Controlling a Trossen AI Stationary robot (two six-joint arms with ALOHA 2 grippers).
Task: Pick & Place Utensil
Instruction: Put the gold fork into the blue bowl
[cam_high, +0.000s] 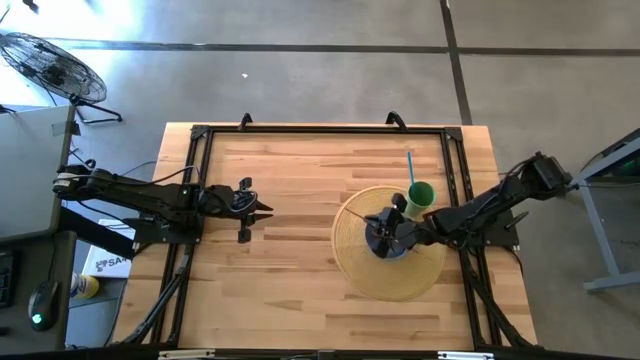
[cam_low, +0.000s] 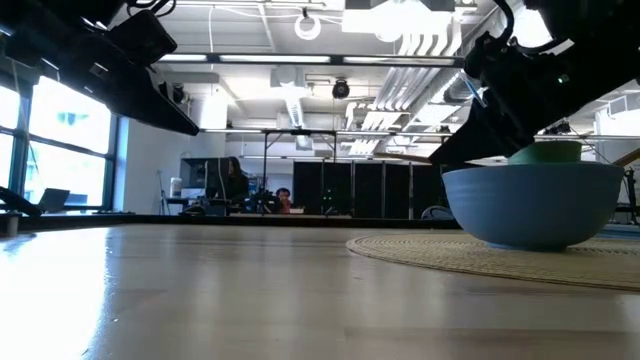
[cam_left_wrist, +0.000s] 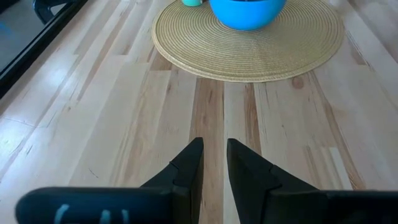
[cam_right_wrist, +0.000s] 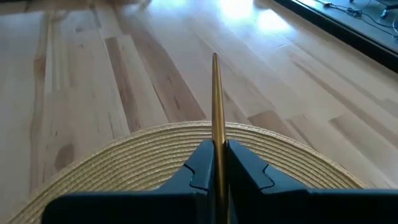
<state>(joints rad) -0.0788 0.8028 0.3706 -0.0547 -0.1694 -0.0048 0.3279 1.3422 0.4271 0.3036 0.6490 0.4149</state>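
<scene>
Wooden worktop (cam_high: 300, 200), woven mat (cam_high: 355, 265) right of centre, blue bowl (cam_left_wrist: 247, 12) on it. Your right end effector (cam_right_wrist: 217, 165) pinches a thin gold utensil (cam_right_wrist: 216, 99) above the mat beside the bowl. Risk: the slim handle may pivot, or strike the rim. Left end effector (cam_left_wrist: 214, 165) idles left, slightly parted, empty.

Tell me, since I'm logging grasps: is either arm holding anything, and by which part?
The right gripper holds a thin gold utensil, jaws shut partway along its shaft; the thin end sticks out forward. The left gripper holds nothing.
</scene>
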